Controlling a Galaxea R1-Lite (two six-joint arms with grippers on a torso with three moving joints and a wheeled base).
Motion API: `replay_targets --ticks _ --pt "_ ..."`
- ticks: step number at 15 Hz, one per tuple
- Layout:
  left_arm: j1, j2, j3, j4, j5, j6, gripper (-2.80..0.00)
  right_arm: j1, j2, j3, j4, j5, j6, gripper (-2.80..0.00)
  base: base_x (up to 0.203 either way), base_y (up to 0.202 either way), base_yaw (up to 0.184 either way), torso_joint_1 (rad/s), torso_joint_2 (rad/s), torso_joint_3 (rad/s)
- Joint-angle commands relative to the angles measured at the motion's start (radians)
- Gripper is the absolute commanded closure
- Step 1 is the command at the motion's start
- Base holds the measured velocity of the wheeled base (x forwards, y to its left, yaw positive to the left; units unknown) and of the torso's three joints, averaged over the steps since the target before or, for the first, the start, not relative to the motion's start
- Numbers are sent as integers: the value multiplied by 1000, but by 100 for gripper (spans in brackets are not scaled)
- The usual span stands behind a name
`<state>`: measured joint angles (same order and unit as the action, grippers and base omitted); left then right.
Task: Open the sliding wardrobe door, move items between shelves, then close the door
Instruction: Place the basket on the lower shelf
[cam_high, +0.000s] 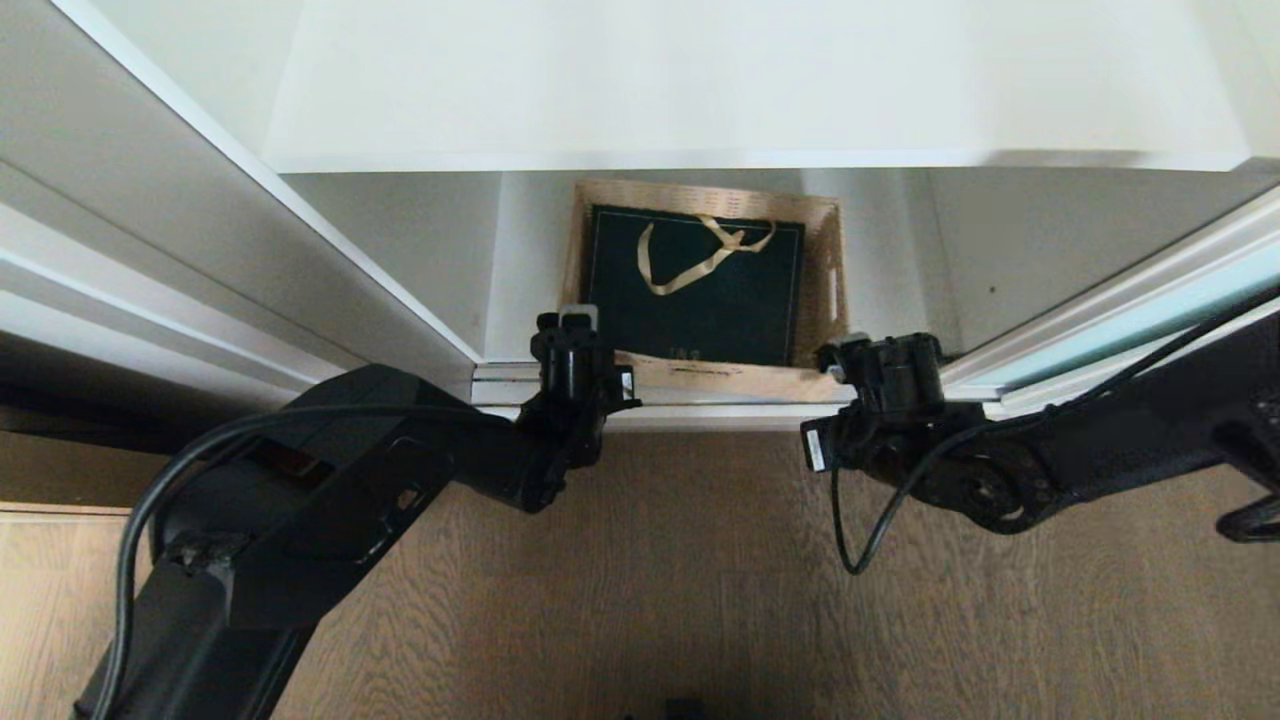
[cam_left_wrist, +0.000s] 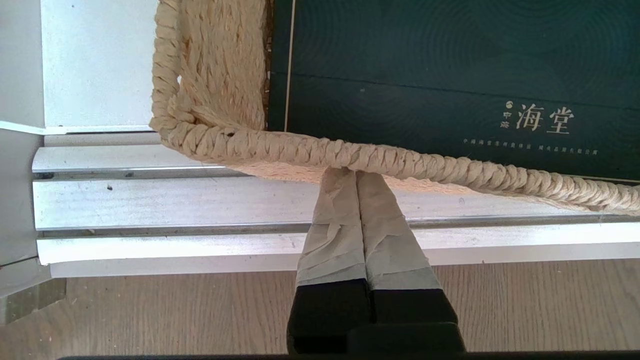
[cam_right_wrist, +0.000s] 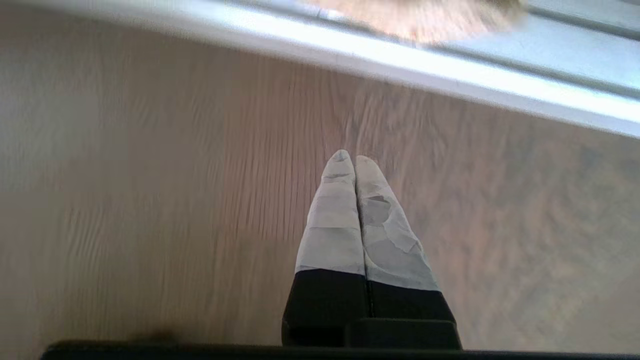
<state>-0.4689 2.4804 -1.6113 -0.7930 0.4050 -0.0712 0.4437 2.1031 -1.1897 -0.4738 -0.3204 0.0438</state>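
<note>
The tan wicker basket (cam_high: 826, 280) stands on the lowest shelf (cam_high: 900, 250) of the wardrobe, with the dark green gift bag (cam_high: 700, 300) lying flat inside it. Another white shelf (cam_high: 700, 90) hangs over its back part. My left gripper (cam_high: 585, 365) is at the basket's front left corner. In the left wrist view this gripper (cam_left_wrist: 355, 172) is shut, its taped tips tucked against the underside of the braided basket rim (cam_left_wrist: 280, 147), next to the bag (cam_left_wrist: 450, 60). My right gripper (cam_high: 880, 375) is by the front right corner, shut and empty over the floor (cam_right_wrist: 355, 159). The sliding wardrobe door (cam_high: 1120, 320) stands slid aside at the right.
The silver door track (cam_left_wrist: 200, 200) runs along the wardrobe's front edge, between the basket and the brown wood-grain floor (cam_high: 700, 580). A white wardrobe side panel (cam_high: 200, 200) rises on the left. The basket's front (cam_right_wrist: 420, 20) shows blurred above the track in the right wrist view.
</note>
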Motion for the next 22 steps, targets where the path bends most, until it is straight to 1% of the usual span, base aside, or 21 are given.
replay_targets --ticks 1,4,8,12,15,18,20,21,22 --pt "0 5 5 -5 3 -1 0 -15 137 -98 -2 -5 5 0 0 0 0 0 0 0" --pt "0 3 11 -3 3 -2 0 -52 230 -247 -2 -38 9 0 0 0 0 0 0 0" --pt "0 7 3 0 3 -1 0 -81 319 -431 3 -62 -4 0 0 0 0 0 0 0" --pt "15 16 -4 14 3 0 0 -116 421 -634 9 -112 -57 0 0 0 0 0 0 0" --pt "30 20 -10 15 0 5 0 -121 426 -639 7 -123 -60 0 0 0 0 0 0 0" --pt "67 29 -47 27 -12 8 0 -118 396 -610 4 -123 -55 0 0 0 0 0 0 0" --pt "73 23 -62 34 -12 8 0 -112 338 -508 1 -122 -54 0 0 0 0 0 0 0" --pt "73 28 -73 34 -12 8 0 -108 315 -477 -2 -121 -53 0 0 0 0 0 0 0" --pt "73 26 -76 34 -11 8 0 -108 314 -476 -5 -121 -50 0 0 0 0 0 0 0"
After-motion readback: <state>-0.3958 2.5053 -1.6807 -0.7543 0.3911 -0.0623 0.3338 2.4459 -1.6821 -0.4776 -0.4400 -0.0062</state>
